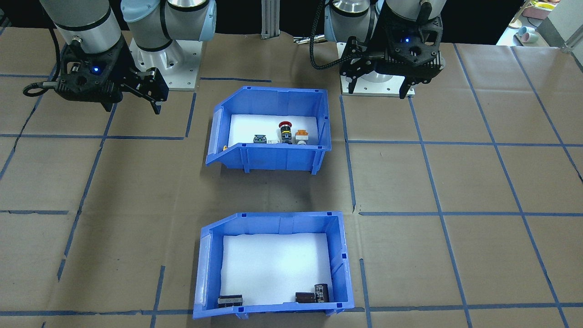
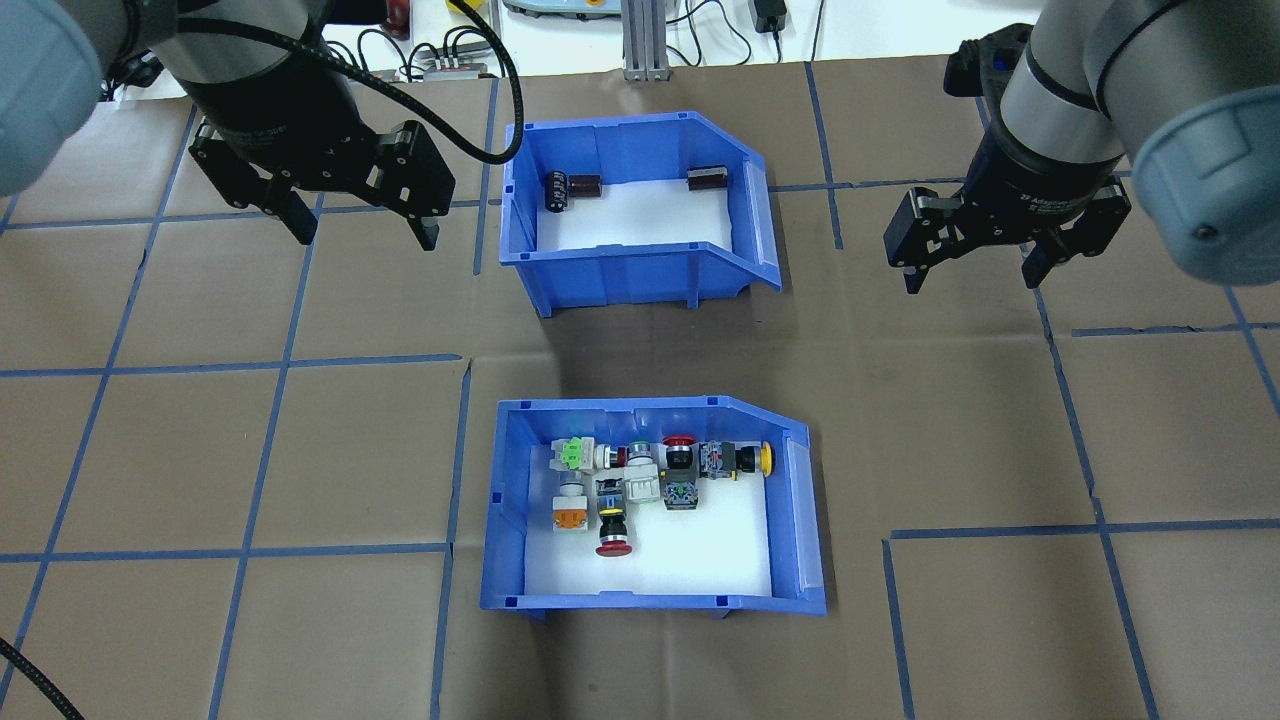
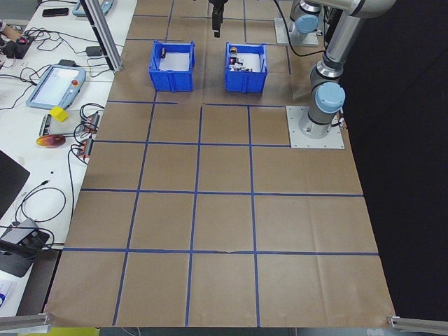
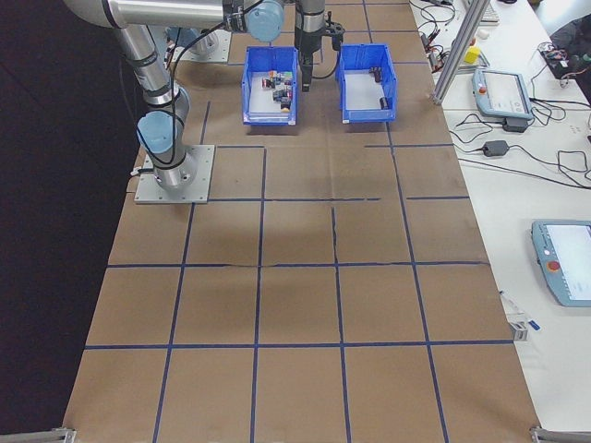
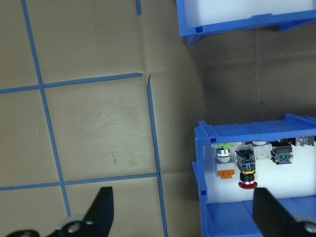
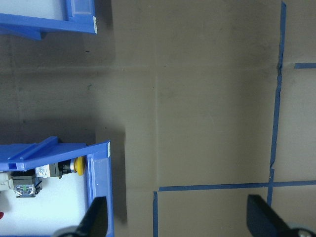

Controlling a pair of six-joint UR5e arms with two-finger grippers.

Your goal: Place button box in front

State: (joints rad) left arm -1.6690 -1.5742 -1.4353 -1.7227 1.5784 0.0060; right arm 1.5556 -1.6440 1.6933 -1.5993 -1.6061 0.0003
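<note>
The button box [image 2: 655, 505] is sitting on the table nearer the robot's base, directly behind the other bin [image 2: 630, 210] holding dark cylinders. Neither arm is touching it. The left gripper [image 2: 355, 225] and right gripper [image 2: 970, 270] are hovering at either side, fingers spread and holding nothing. This looks like the start; next, one gripper needs to be lowering onto a box wall.
</note>
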